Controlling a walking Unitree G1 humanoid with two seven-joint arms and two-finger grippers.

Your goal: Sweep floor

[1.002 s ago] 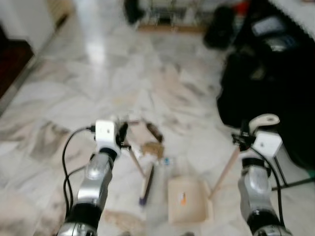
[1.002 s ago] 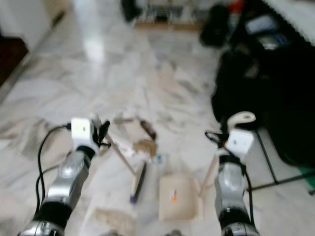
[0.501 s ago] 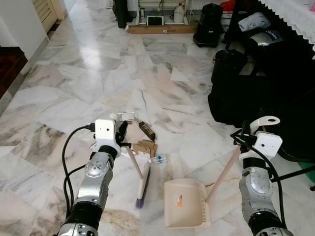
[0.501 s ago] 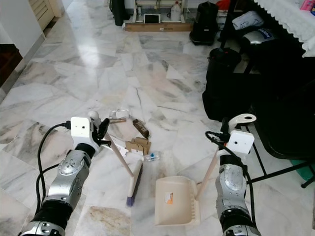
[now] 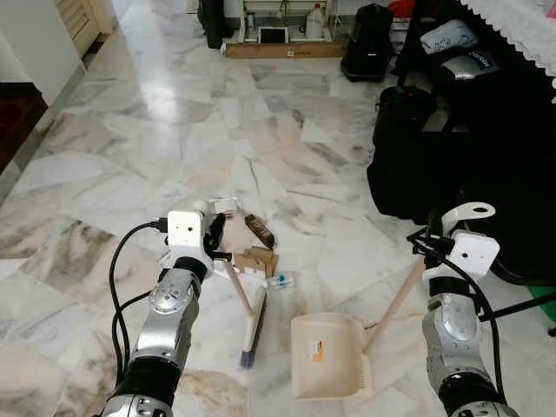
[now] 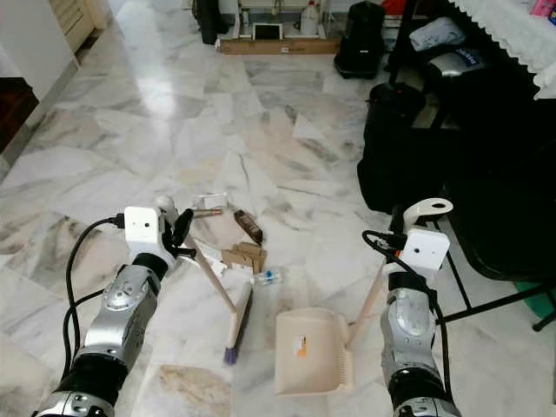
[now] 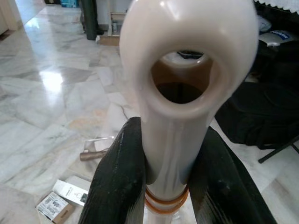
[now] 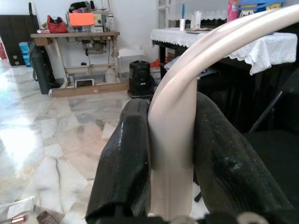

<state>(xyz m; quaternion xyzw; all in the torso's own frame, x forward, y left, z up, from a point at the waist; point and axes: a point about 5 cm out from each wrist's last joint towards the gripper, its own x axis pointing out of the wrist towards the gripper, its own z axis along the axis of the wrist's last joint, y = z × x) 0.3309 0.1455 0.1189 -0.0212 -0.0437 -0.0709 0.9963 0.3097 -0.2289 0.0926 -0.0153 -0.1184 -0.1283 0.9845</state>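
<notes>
left gripper [image 7: 173, 186]: clamped tight on the broom [image 5: 246, 306] handle, one black finger each side, just under the ring-shaped handle end. In the head views it sits above the left side of the litter pile.

right gripper [image 8: 173, 163]: squeezing the dustpan [image 5: 330, 356] handle, which is pinched between both fingers; the curved cream top of the handle arcs away above them.

broom: wooden stick slants down from the left gripper toward the middle of the floor, brush head resting on the marble, purple bristle tip nearest the robot.

dustpan: cream, flat on the floor just right of the brush head, with an orange sticker on it. Its stick leans up and right to the right gripper.

litter [image 5: 257, 259]: small heap just ahead of the brush, made of cardboard scraps, a dark brown wrapper, a white box and a little clear bottle [image 5: 281, 281] closest to the dustpan.

floor [image 5: 174, 113]: glossy marble tiles, bright glare patch further out.

black bags [image 5: 452, 165]: piled on the right, beside the right arm.

far wall: a table with clutter on it and a black bin below.
</notes>
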